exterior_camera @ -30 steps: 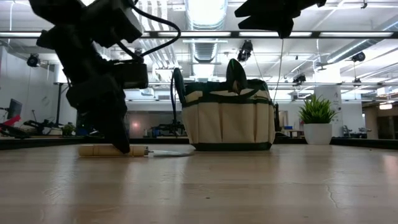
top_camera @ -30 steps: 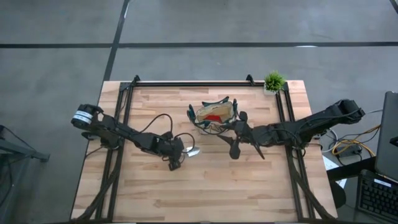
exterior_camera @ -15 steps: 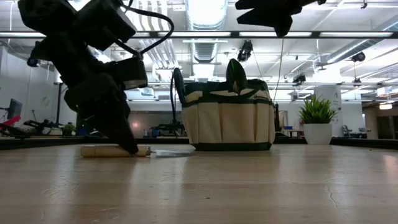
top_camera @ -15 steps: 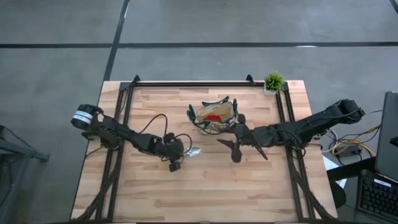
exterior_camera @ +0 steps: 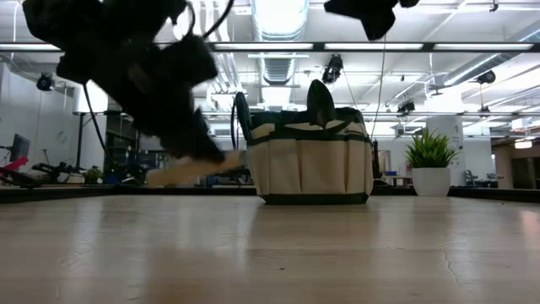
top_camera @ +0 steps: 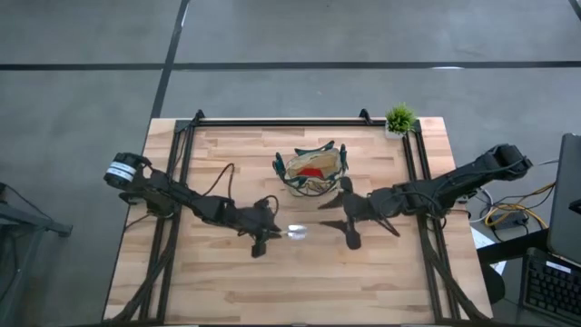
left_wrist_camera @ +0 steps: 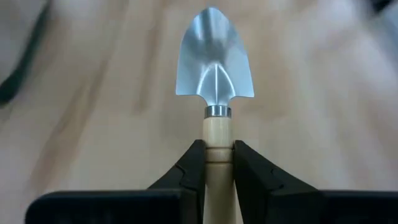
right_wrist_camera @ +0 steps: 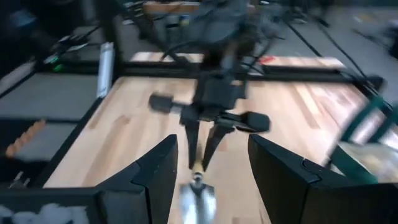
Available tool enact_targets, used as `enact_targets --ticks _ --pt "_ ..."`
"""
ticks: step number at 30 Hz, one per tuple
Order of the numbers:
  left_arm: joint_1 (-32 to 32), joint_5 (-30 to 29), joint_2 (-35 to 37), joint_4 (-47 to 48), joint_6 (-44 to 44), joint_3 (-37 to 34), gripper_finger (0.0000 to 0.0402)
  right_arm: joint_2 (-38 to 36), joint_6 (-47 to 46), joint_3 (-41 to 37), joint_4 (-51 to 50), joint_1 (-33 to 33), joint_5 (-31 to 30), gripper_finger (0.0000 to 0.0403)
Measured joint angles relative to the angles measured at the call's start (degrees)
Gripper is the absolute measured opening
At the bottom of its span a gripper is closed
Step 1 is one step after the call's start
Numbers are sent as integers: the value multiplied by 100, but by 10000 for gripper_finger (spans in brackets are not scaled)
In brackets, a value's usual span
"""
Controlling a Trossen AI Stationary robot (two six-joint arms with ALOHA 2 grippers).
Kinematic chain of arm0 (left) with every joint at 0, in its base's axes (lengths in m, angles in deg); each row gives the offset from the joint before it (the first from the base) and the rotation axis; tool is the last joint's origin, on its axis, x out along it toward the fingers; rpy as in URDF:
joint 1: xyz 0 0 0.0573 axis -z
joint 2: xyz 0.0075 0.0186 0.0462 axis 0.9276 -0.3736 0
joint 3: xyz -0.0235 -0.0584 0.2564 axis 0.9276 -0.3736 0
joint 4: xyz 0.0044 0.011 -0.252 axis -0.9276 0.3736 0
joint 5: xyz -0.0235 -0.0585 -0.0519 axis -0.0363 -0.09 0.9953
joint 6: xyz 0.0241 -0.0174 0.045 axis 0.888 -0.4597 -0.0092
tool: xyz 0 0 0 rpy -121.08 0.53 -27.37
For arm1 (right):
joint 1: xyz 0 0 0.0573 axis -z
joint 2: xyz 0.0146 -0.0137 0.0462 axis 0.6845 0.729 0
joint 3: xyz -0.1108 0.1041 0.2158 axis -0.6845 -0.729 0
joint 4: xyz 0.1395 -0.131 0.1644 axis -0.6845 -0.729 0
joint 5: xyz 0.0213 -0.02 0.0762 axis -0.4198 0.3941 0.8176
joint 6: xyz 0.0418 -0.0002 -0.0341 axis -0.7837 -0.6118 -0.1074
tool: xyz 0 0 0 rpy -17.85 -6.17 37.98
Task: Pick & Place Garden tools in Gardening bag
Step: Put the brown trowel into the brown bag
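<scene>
Where the trowel lay flat a second ago, it now hangs lifted off the tabletop. Left gripper clamps its wooden handle. Right gripper hovers released beside the bag.

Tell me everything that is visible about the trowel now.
The trowel has a shiny silver pointed blade, a metal collar and a pale wooden handle. The left claw is shut on the handle just behind the collar. In the low view it hangs above the table, tilted, in front of the bag, not touching it.
</scene>
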Motion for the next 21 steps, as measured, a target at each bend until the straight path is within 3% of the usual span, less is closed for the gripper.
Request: enact_targets --ticks 9,16,21 --pt "-5 2305 9 -2413 193 -4 57 6 1628 -3 282 -481 459 187" --pt "-5 2782 11 -4172 140 -7 57 10 1779 -4 1343 -549 1029 187" --pt "-11 2838 11 -4358 131 115 59 256 1879 5 1794 -534 1034 187"
